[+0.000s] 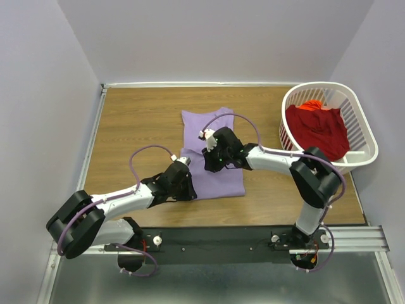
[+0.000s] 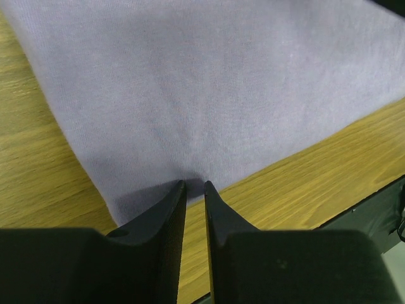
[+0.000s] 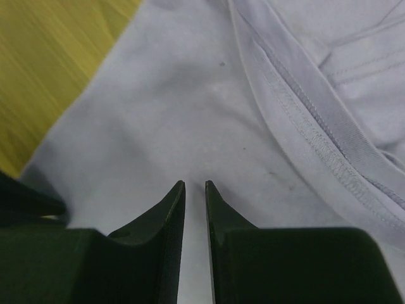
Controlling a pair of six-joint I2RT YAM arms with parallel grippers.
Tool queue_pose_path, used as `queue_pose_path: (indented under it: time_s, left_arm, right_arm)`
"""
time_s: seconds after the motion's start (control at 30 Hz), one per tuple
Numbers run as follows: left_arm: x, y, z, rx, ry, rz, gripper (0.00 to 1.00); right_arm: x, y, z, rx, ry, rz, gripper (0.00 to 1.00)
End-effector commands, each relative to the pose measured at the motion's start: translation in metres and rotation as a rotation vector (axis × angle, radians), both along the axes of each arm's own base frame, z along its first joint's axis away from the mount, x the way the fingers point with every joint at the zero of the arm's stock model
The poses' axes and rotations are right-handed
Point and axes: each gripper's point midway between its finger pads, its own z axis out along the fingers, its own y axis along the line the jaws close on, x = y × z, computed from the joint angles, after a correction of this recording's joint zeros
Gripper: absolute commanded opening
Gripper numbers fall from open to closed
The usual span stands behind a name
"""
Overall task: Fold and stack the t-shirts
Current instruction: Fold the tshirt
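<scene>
In the top view the arms cover the middle and near-left corner of the lavender shirt [image 1: 215, 123], and both claws are too small there to read. In the wrist views the shirt runs off the edges. The tips of the left claw [image 2: 195, 185] and right claw [image 3: 195, 183] hide whether cloth is pinched. The basket [image 1: 286, 136] rim cuts off part of the crumpled red shirt [image 1: 319, 126].

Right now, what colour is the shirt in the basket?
The t-shirt is deep red, clearest in the top view.
</scene>
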Motion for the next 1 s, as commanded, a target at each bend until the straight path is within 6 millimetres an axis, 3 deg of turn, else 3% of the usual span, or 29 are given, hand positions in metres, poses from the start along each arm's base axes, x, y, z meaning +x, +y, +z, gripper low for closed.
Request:
queue_pose_path:
  time_s: [0.0, 0.2, 0.33, 0.37, 0.43, 0.47, 0.53, 0.57, 0.67, 0.73, 0.87, 0.93, 0.97]
  left_arm:
    - [-0.012, 0.012, -0.015, 0.056, 0.046, -0.018, 0.26]
    - [-0.013, 0.012, -0.015, 0.054, 0.048, -0.020, 0.26]
    - [-0.014, 0.013, -0.016, 0.059, 0.050, -0.018, 0.26]
    - [-0.014, 0.013, -0.016, 0.058, 0.051, -0.015, 0.26]
    - [-0.013, 0.013, -0.016, 0.058, 0.051, -0.015, 0.26]
    - [-0.013, 0.013, -0.016, 0.059, 0.050, -0.014, 0.25]
    - [-0.012, 0.013, -0.015, 0.061, 0.048, -0.012, 0.26]
    - [-0.011, 0.014, -0.014, 0.067, 0.046, -0.008, 0.26]
    - [-0.005, 0.014, -0.005, 0.056, 0.014, 0.010, 0.26]
    - [-0.001, 0.014, 0.002, 0.049, -0.007, 0.031, 0.26]
    - [0.005, 0.009, 0.029, -0.031, -0.058, 0.063, 0.26]
    - [0.006, 0.010, 0.035, -0.046, -0.067, 0.072, 0.26]
    - [0.006, 0.010, 0.039, -0.060, -0.079, 0.075, 0.26]
  right_arm:
    - [0.008, -0.003, -0.025, -0.059, 0.036, -0.032, 0.25]
    - [0.054, -0.012, -0.019, -0.126, -0.086, -0.119, 0.25]
    - [0.104, -0.034, -0.003, -0.114, -0.130, -0.234, 0.26]
    - [0.120, -0.047, -0.008, -0.116, -0.117, -0.271, 0.26]
    - [0.154, -0.059, 0.008, -0.082, -0.142, -0.333, 0.26]
    - [0.163, -0.064, 0.003, -0.087, -0.127, -0.358, 0.26]
    - [0.184, -0.075, 0.017, -0.074, -0.150, -0.411, 0.27]
    - [0.185, -0.078, 0.020, -0.068, -0.140, -0.429, 0.27]
    - [0.173, -0.074, 0.055, 0.018, -0.140, -0.420, 0.27]
    - [0.149, -0.075, 0.072, 0.086, -0.099, -0.428, 0.27]
    - [0.079, -0.068, 0.073, 0.230, 0.108, -0.382, 0.27]
    - [0.040, -0.075, 0.053, 0.253, 0.210, -0.375, 0.27]
    - [0.024, -0.074, 0.070, 0.314, 0.216, -0.340, 0.28]
